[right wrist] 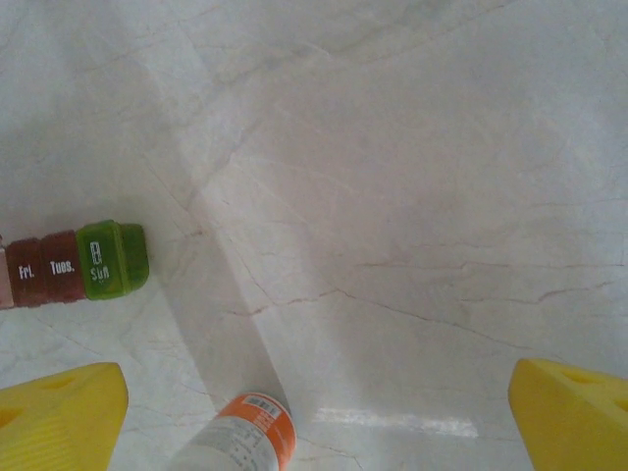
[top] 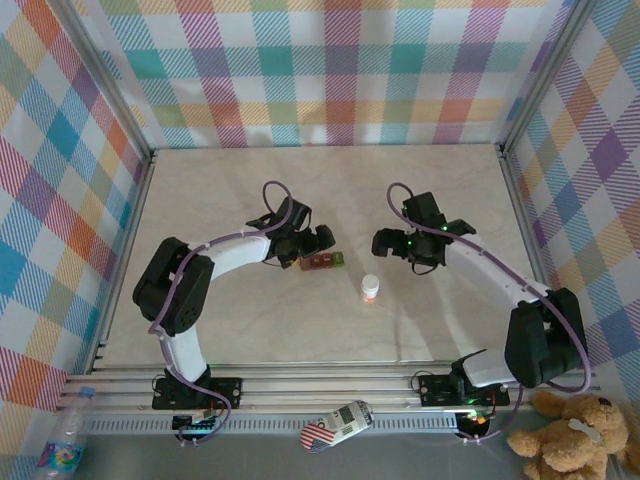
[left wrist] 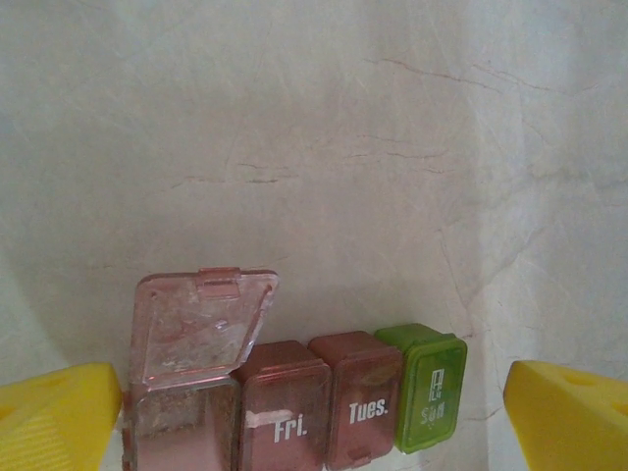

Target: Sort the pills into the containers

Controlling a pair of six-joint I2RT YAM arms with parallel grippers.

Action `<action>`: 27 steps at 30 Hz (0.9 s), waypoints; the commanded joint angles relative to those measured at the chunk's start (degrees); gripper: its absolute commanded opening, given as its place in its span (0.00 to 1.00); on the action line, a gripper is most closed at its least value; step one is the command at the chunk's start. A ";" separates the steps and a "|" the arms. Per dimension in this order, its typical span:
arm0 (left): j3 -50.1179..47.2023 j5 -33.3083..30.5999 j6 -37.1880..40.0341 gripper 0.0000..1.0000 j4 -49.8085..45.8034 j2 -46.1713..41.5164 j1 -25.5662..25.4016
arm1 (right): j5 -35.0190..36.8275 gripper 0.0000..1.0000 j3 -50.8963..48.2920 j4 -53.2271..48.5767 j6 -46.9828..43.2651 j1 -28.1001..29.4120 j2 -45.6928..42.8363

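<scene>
- Sitting on the table (top: pixel 250 330), the containers (top: pixel 322 261) lie just beside the left gripper (top: pixel 308 250), which is spread wide; the right gripper (top: pixel 386 243) is likewise released.
- Probably light, stiff, slick plastic that skids easily; pinch across the short sides, sparing the raised end lid (left wrist: pixel 201 319).
- Long axis runs left-right, green end toward the bottle (top: pixel 370 289).

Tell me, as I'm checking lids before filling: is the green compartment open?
No, the green compartment is shut; the raised lid belongs to the dark red compartment at the other end.
</scene>
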 commanded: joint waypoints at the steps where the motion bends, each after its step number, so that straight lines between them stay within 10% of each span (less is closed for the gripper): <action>1: 1.97 -1.49 -1.08 1.00 0.95 1.11 -0.92 | -1.89 0.99 -1.59 1.10 -1.48 0.04 -3.18; 27: -2.16 -9.10 -0.37 1.00 -1.56 -10.51 -1.87 | -14.78 0.92 -1.48 -7.43 -5.13 1.15 -8.24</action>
